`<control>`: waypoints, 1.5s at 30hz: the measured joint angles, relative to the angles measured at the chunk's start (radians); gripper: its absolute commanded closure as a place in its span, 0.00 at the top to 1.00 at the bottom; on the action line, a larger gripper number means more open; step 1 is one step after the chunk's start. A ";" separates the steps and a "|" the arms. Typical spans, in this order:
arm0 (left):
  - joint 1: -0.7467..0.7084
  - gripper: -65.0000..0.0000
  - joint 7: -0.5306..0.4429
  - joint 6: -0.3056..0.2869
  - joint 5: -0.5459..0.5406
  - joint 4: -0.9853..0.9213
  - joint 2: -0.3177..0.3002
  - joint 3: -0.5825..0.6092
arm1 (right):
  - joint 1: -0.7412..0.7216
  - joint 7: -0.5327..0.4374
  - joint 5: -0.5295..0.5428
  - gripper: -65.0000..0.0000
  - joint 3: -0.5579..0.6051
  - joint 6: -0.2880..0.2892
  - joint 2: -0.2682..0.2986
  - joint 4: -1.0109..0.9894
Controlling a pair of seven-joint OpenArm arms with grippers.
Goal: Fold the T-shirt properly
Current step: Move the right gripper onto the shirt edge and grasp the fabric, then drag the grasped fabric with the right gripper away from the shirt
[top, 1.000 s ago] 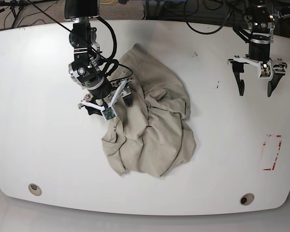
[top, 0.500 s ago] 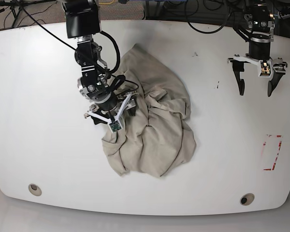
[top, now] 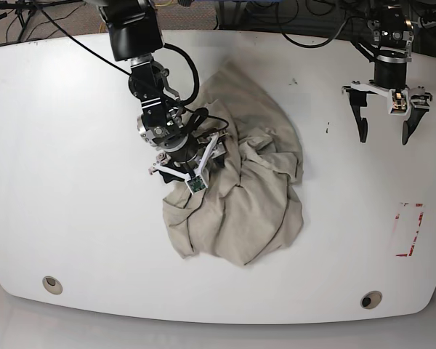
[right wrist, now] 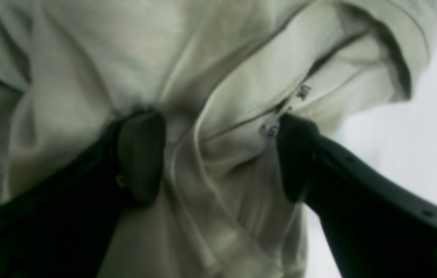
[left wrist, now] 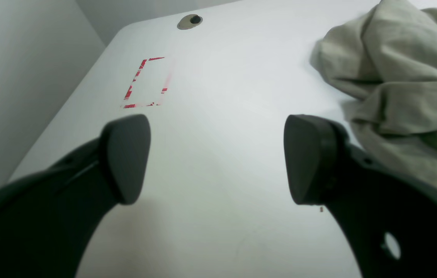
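The T-shirt [top: 251, 207] lies crumpled in a beige heap in the middle of the white table [top: 73, 182]. My right gripper [top: 192, 166] presses down into the heap's upper left part. In the right wrist view its jaws [right wrist: 218, 154] stand wide apart, open, with folds of the T-shirt [right wrist: 222, 77] and a seam with a small label bulging between them. My left gripper [top: 383, 133] hangs open over bare table at the far right, well apart from the cloth. In the left wrist view the left gripper [left wrist: 218, 154] holds nothing, and the T-shirt [left wrist: 403, 77] fills the upper right corner.
A red tape rectangle [top: 409, 229] marks the table near its right edge; it also shows in the left wrist view as the tape rectangle [left wrist: 147, 83]. Round holes sit near the front corners, one at the left [top: 52, 284] and one at the right [top: 370, 299]. Cables hang behind the table's far edge.
My right arm has swung rightward and a little down, deeper onto the heap. The T-shirt has shifted right and bunched more. The left arm has stayed still.
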State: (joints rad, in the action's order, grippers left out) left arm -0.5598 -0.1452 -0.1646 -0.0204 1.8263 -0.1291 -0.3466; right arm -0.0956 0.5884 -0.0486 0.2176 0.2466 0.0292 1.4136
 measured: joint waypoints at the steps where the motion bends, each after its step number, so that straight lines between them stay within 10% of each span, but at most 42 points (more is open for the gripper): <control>1: 0.000 0.78 -0.001 0.001 0.000 0.000 0.001 -0.003 | 0.006 0.006 0.000 0.68 -0.001 0.006 -0.001 0.012; 15: -0.005 0.78 0.002 0.003 0.000 0.000 0.002 -0.006 | 0.014 -0.003 -0.001 0.67 0.000 0.058 0.002 0.057; 27: 0.013 0.78 -0.002 0.005 0.000 -0.003 0.005 -0.006 | 0.015 0.035 0.001 0.17 0.026 0.050 0.004 0.164; 45: 0.028 0.79 0.018 0.006 -0.007 -0.004 0.014 -0.004 | 0.058 0.153 0.002 0.04 0.017 0.050 0.035 0.368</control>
State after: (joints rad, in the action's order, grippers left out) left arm -0.5320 -0.1276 -0.1581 -0.0273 1.8221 -0.1146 -0.3504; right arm -0.0380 0.7418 -0.0467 0.2344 0.2966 0.0639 1.7813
